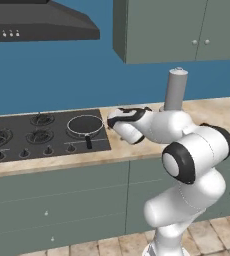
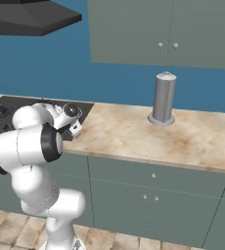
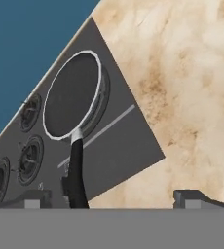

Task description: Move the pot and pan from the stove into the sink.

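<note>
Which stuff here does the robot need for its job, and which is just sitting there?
For the job:
- the pan, on the stove
- the gripper, open, near the pan's handle

Just sitting there:
- grey canister on the counter
- range hood
- wall cabinets

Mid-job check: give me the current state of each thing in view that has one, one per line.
pan: upright on the stove's right rear burner, empty, handle toward the front knobs, not gripped.
stove: no flame visible on any burner.
gripper: open, holding nothing, above the stove's right edge near the pan's handle.
wall cabinet doors: closed.
counter drawers and doors: closed.
grey cylinder: upright on the counter.
</note>
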### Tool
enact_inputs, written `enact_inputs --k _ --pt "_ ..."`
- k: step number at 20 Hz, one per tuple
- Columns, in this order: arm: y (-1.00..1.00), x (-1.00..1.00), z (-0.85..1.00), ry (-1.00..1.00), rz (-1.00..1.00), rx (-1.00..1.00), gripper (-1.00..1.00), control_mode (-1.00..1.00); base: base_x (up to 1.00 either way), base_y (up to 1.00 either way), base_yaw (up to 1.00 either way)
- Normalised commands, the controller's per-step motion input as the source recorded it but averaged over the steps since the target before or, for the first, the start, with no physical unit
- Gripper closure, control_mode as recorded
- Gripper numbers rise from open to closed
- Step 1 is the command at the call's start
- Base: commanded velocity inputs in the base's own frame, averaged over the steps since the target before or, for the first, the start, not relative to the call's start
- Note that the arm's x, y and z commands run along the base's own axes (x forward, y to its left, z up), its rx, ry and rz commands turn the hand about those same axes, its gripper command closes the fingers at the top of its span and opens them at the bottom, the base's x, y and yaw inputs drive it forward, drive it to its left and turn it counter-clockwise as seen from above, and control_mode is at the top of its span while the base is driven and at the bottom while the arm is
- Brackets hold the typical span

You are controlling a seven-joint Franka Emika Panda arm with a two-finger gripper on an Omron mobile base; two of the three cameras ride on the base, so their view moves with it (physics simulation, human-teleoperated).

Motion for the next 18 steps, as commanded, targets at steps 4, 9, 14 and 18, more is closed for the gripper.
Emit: enact_inputs --k 4,9,14,18 --pt "0.26 0.40 0.00 0.07 0.05 -0.01 -1.00 -1.00 0.00 0.00 0.00" --pt "0.22 0.02 -0.11 -0.03 0.13 -0.11 -1.00 -1.00 0.00 0.00 0.00" --pt "0.34 0.01 -0.16 -0.21 0.24 -0.25 -1.00 -1.00 0.00 0.00 0.00" --pt "0.21 0.18 -0.10 -0.18 0.25 -0.21 -1.00 -1.00 0.00 0.00 0.00"
